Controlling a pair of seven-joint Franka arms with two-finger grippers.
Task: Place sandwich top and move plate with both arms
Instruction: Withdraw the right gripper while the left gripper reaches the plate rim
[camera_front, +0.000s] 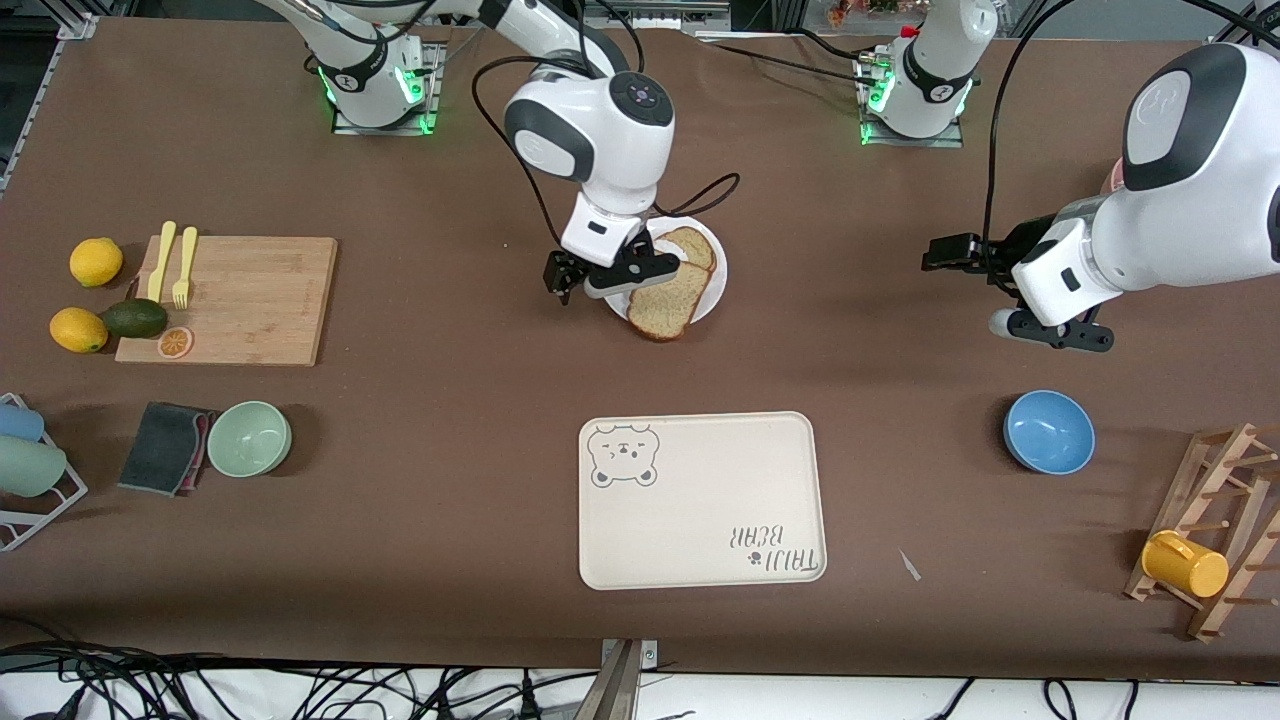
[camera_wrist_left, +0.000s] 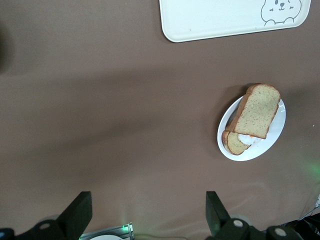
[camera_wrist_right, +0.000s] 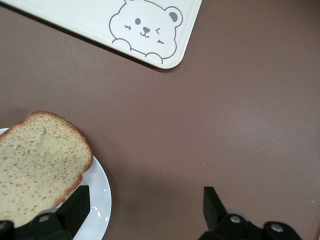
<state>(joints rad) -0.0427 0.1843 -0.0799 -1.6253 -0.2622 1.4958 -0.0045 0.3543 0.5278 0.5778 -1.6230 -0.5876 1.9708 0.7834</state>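
Resting askew on the white plate at frame centre, the sandwich top looks soft and light; lift the stiff, slippery plate by opposite rims. Right gripper hovers beside it, left gripper at frame right, both with fingers wide and empty.

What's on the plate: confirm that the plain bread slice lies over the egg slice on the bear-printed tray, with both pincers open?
Wrong place. The plain bread slice lies over the egg slice on the white plate, not the bear-printed tray, as the left wrist view shows. The right pincer and left pincer are open.
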